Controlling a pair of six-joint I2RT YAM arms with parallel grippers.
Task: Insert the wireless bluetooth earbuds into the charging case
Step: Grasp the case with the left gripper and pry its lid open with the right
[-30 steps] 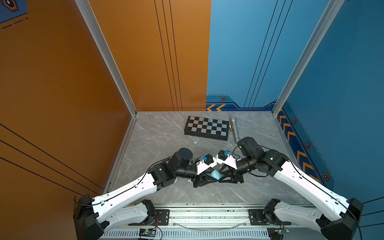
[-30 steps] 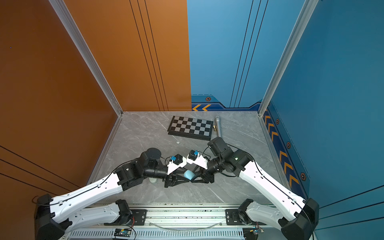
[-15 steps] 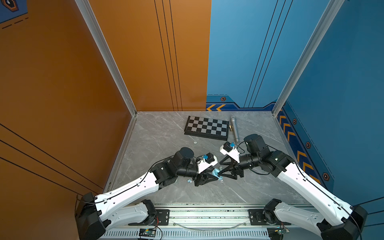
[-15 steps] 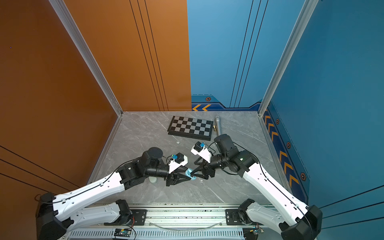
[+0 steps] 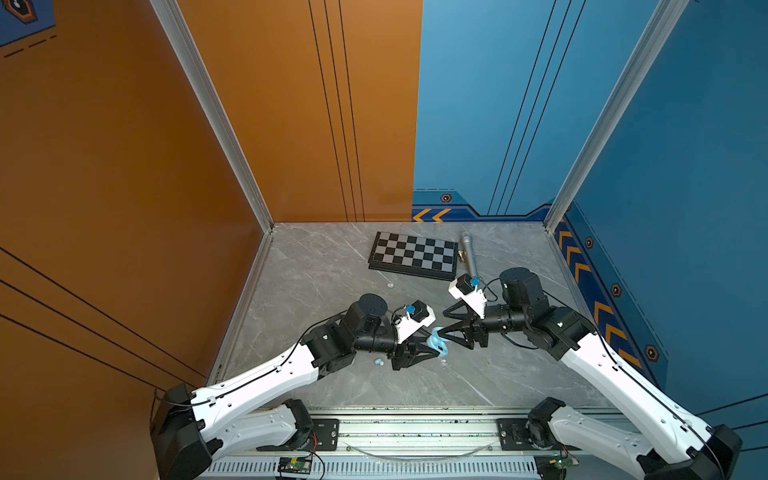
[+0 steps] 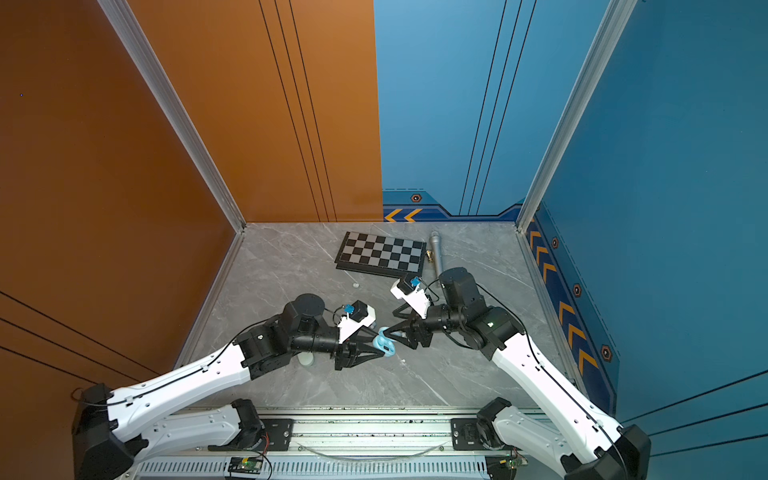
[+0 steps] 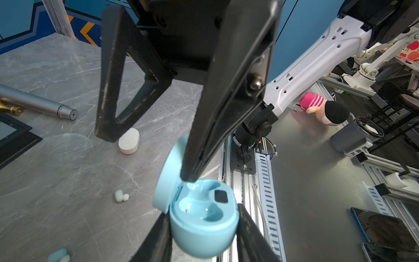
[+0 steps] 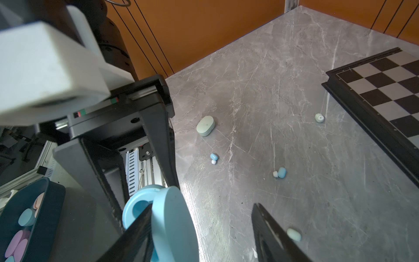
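Broadly, the grey tabletop (image 5: pixel 332 270) carries everything. Beyond the light blue charging case (image 7: pixel 204 226), toward the back wall, lies a chessboard (image 5: pixel 411 255), with a silver tube (image 5: pixel 467 253) along its side. The left fingers (image 7: pixel 156 240) pinch the case's base, its lid swung open. The right fingers (image 7: pixel 226 90) are spread: one tip touches the case at its hinge, the other stands well apart from it. A white case (image 7: pixel 128 144) and a mint case (image 8: pixel 205 126) rest near the blue case. Loose on the tabletop, apart from the case, lie one light blue earbud (image 8: pixel 213 157), a second light blue earbud (image 8: pixel 281 172), one mint earbud (image 8: pixel 319 118) and another mint earbud (image 8: pixel 294 234).
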